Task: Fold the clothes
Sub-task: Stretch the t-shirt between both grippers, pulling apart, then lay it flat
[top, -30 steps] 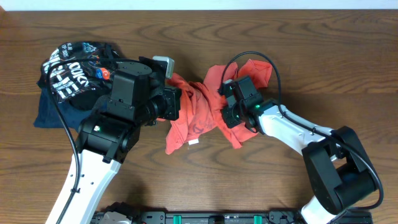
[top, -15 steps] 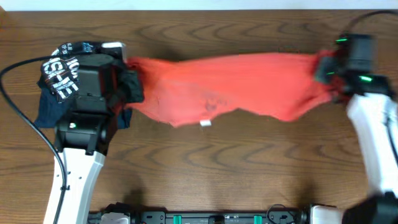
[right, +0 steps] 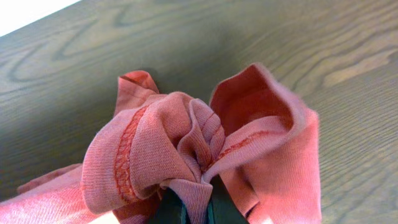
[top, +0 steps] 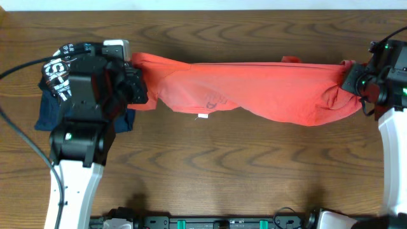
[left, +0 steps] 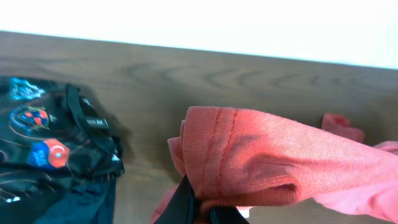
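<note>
The orange-red T-shirt [top: 254,86] is stretched in a long band between my two grippers, across the back half of the table. A small white tag hangs at its lower edge. My left gripper [top: 137,86] is shut on the shirt's left end; the left wrist view shows a hemmed fold [left: 261,162] pinched in the jaws [left: 202,211]. My right gripper [top: 350,83] is shut on the right end; the right wrist view shows bunched hem cloth [right: 186,149] clamped between the fingers [right: 196,208]. The lettering is hidden.
A black garment with white lettering [top: 63,73] lies on a navy blue garment [top: 51,114] at the far left, partly under my left arm. It shows in the left wrist view [left: 50,137]. The wooden table [top: 222,165] runs toward the front.
A second ago the shirt was a crumpled bundle between close grippers. The arms moved apart and pulled it out. Since half a second ago the right end has moved further right.
</note>
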